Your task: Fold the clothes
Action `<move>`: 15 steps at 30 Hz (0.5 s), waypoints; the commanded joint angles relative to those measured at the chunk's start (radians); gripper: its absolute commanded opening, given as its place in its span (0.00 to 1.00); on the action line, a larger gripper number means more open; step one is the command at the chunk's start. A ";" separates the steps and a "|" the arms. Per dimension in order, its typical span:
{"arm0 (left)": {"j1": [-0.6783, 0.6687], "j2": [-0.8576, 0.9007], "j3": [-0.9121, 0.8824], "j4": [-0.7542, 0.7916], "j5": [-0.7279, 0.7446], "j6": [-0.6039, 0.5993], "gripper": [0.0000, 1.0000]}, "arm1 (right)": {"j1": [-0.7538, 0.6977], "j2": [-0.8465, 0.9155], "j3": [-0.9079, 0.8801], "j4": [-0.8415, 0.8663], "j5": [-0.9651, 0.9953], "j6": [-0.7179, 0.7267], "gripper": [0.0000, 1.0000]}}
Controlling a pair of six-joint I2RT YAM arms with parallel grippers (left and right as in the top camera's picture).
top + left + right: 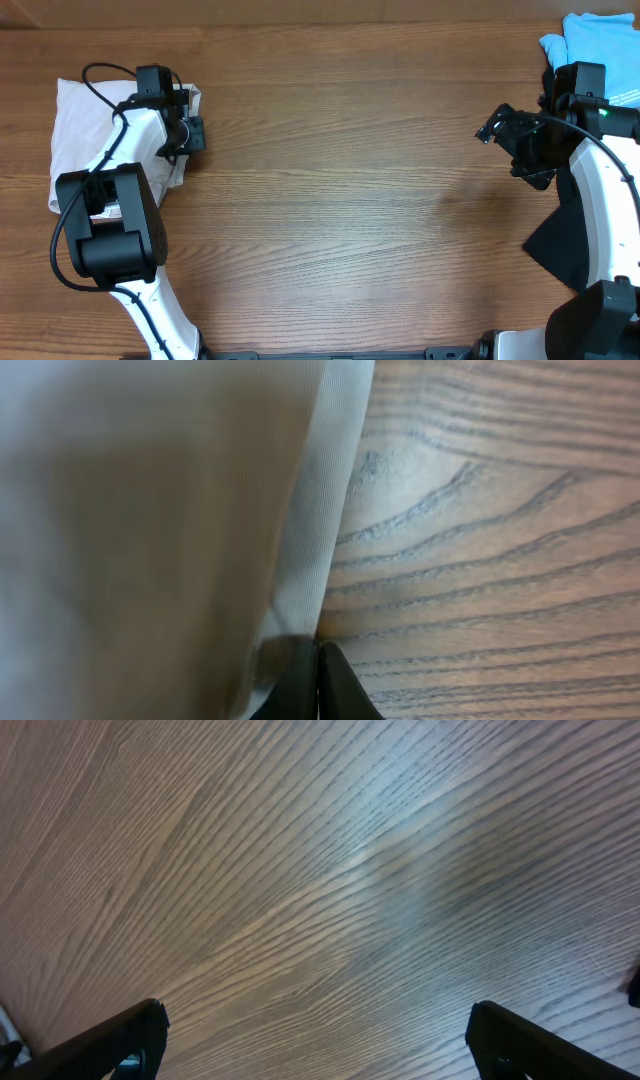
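- Your shorts point(75, 125) lie folded into a rough rectangle at the left edge of the tabletop point(350, 200). Straight folded edges show, so I judge the folding well under way.
- Your left claw point(190, 128) is pressed together at their right edge, apparently pinching the hem.
- Your right claw point(497, 128) is spread wide over bare wood, holding nothing.
- Count: one pair of shorts, two claws, one light blue garment point(600, 45), one black cloth point(560, 245).
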 commanded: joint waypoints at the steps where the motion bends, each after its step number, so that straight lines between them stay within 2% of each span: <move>1: -0.002 0.012 -0.017 0.013 -0.011 0.019 0.04 | -0.002 -0.002 0.007 0.005 0.008 -0.003 1.00; 5: -0.001 0.012 -0.017 0.014 -0.095 0.019 0.04 | -0.002 -0.002 0.007 0.005 0.008 -0.003 1.00; 15: 0.001 0.013 -0.017 0.052 -0.106 0.024 0.04 | -0.002 -0.002 0.007 0.005 0.008 -0.003 1.00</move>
